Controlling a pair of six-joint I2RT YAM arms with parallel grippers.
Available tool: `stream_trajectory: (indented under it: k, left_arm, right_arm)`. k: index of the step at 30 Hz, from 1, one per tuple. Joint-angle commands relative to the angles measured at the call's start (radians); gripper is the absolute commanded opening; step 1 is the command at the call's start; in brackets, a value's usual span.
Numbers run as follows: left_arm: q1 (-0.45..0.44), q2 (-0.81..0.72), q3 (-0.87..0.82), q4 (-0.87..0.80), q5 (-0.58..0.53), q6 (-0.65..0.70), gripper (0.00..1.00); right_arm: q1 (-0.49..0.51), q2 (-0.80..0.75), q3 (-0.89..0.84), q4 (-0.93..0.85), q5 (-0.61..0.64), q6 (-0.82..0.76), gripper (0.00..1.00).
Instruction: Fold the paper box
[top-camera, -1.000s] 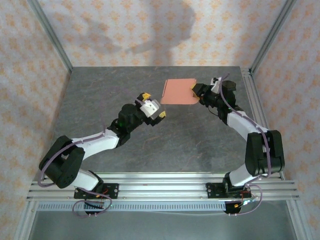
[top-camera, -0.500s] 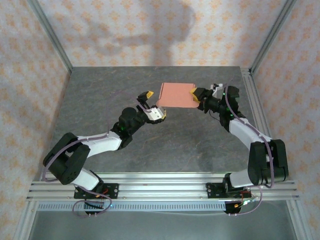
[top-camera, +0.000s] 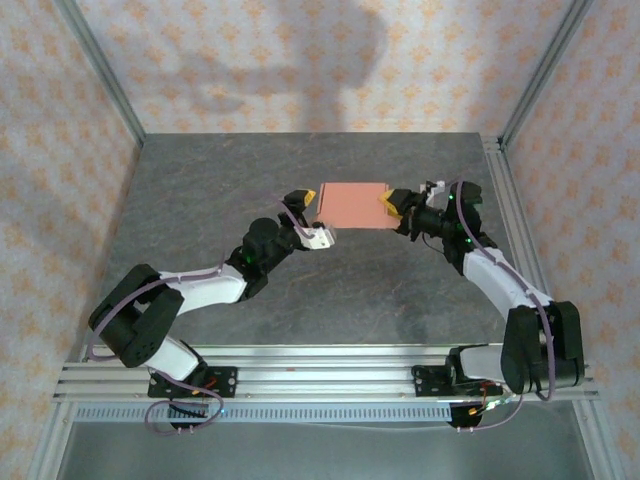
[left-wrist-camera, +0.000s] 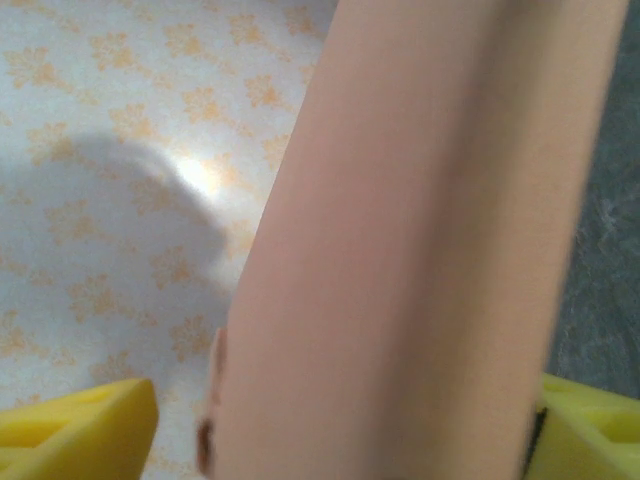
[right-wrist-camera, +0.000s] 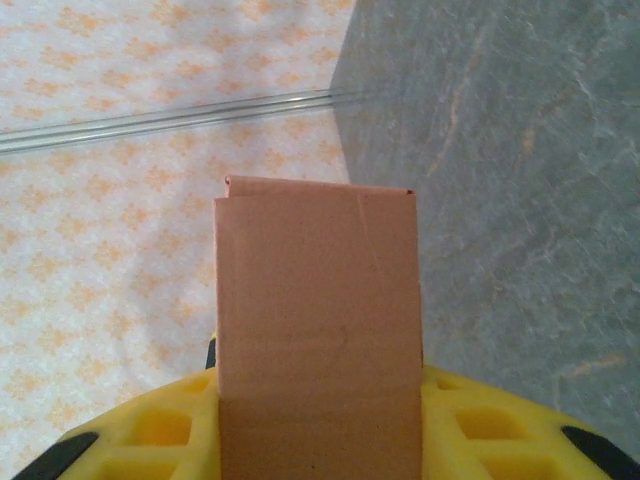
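Rail: the aluminium rail (top-camera: 320, 372) along the near edge carries both arm bases.
Left arm: it reaches forward and to the right across the table (top-camera: 200, 180).
Left fingers: the left fingers (top-camera: 298, 197) are apart and straddle the box's left edge. In the wrist view a gap shows between one yellow pad (left-wrist-camera: 75, 430) and the box.
Right arm: it bends inward from the right side.
Right fingers: the right fingers (top-camera: 388, 203) are clamped on the box's right edge. In the wrist view the box runs out from them.
Paper box: the paper box (top-camera: 352, 205) is a slim salmon-orange box spanning between the two sets of fingers, over the table's far middle.
Backdrop: a patterned wall (top-camera: 250, 60) stands behind the table.
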Motion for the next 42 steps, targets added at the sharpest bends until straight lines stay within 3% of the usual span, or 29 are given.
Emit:
stream_trajectory:
  k: [1,5,21,24,30,34,37,42]
  left_arm:
    - [-0.004,-0.057,0.006,-0.043,0.016,0.045,0.79]
    - [-0.005,-0.078,0.014,-0.097,0.026,0.04,0.68]
    - [-0.009,-0.11,0.025,-0.181,0.059,0.062,0.5]
    - [-0.009,-0.114,0.029,-0.205,0.058,0.062,0.42]
    - [-0.009,-0.116,0.035,-0.245,0.07,0.052,0.35]
    - [-0.01,-0.115,0.046,-0.284,0.08,0.033,0.32]
    - [-0.008,-0.12,0.086,-0.415,0.099,0.018,0.27]
    - [-0.003,-0.09,0.092,-0.415,0.092,-0.041,0.27]
  right_arm:
    - [-0.003,-0.028,0.027,-0.133,-0.042,-0.08,0.38]
    - [-0.003,-0.029,0.024,-0.161,-0.052,-0.095,0.38]
    - [-0.003,-0.024,0.026,-0.132,-0.02,-0.064,0.38]
    - [-0.003,-0.02,0.03,-0.131,-0.017,-0.059,0.38]
    - [-0.003,-0.014,0.028,-0.131,-0.006,-0.054,0.39]
    - [-0.003,-0.011,0.031,-0.125,0.005,-0.052,0.44]
    - [-0.003,-0.016,0.029,-0.095,0.026,-0.046,0.57]
    - [-0.003,-0.026,0.024,-0.059,0.087,-0.042,0.75]
